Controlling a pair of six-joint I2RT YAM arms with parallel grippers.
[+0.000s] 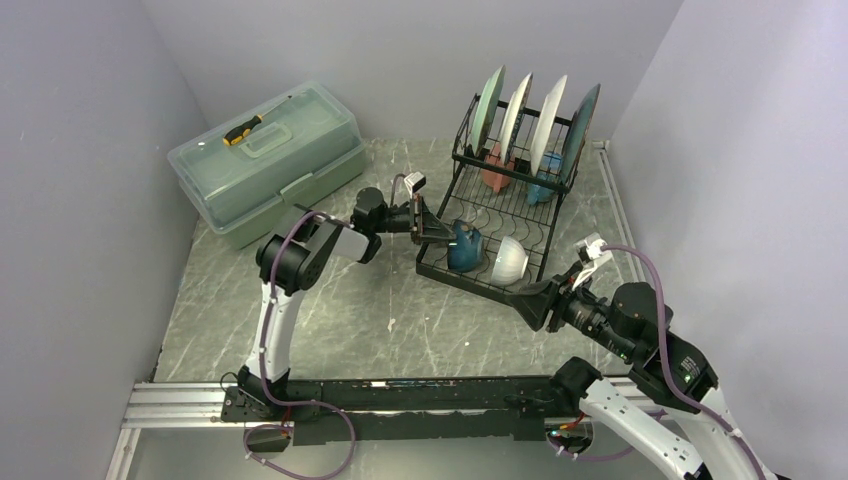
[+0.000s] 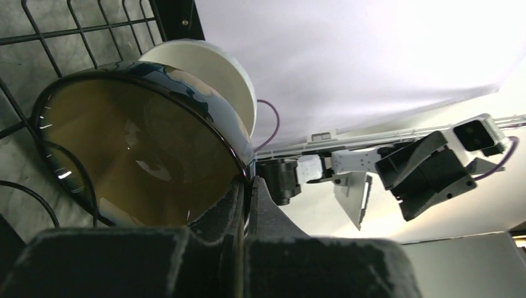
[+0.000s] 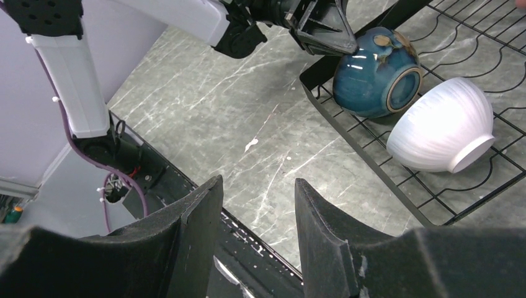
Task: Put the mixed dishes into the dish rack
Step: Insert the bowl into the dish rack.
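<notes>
The left gripper (image 1: 437,233) is clamping the rim of the blue bowl (image 1: 463,246) on the lower tier of the rack (image 1: 470,282). The left wrist view is showing its fingers (image 2: 232,205) closed tight on the rim, one inside the tan-lined bowl (image 2: 133,149) and one outside. One white bowl (image 1: 508,260) is lying just beside it on the same tier, making two bowls there, both tipped on their sides. Four plates (image 1: 549,120) are standing upright in a row in the slots along the rack's top. Two mugs are sitting below them, one pink (image 1: 493,170) and one blue (image 1: 543,187). The right gripper (image 1: 530,302) is hovering near the rack's front edge, its fingers apart and holding nothing. In its own camera the gripper (image 3: 257,186) is opening toward the table (image 3: 248,124), with the blue bowl (image 3: 372,71) and white bowl (image 3: 443,127) up to the right on the rack's wire floor (image 3: 367,149). One green box (image 1: 265,165) is sitting on the table (image 1: 350,320) well to the left of the rack, and a single screwdriver (image 1: 243,130) is lying on its lid.
</notes>
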